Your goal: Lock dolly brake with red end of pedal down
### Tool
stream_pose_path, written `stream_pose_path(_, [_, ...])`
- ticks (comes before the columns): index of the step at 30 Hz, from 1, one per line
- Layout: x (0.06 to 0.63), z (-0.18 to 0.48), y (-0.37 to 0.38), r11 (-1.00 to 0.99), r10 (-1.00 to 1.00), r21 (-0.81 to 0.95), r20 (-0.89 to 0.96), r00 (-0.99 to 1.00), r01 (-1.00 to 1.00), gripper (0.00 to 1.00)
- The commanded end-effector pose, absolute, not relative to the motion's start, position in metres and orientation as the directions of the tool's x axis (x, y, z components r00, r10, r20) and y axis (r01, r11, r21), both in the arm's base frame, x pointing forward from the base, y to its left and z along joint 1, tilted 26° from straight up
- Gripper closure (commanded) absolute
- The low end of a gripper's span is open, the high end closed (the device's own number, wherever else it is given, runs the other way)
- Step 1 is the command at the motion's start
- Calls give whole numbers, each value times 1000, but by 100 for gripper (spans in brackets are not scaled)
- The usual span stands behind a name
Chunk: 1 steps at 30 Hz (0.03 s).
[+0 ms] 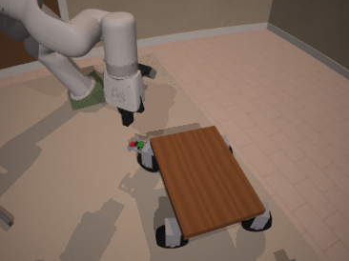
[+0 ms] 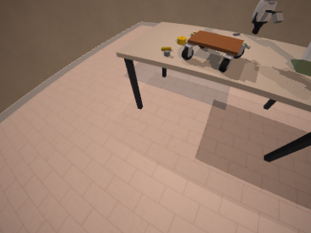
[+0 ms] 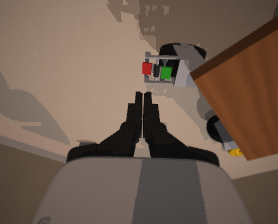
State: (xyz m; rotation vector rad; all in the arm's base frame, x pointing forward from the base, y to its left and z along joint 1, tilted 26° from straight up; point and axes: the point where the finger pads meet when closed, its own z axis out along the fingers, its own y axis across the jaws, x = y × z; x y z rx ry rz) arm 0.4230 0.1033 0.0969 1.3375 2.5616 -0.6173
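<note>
The dolly has a brown wooden deck on black casters and stands on the table; it also shows in the exterior view. The brake pedal sticks out from the caster at the deck's far left corner, with a red end on the left and a green end on the right. In the wrist view the red end and green end lie side by side. My gripper is shut and empty, hanging above and a little behind the pedal, clear of it. It also shows in the wrist view.
A green mat lies under the arm's base. A yellow cylinder and small parts lie on the table beyond the dolly's far end. A small grey item lies at the left edge.
</note>
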Motion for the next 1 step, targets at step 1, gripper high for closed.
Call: stream_pose_path(1, [424, 98, 105, 509, 738, -271, -349, -577, 817, 100])
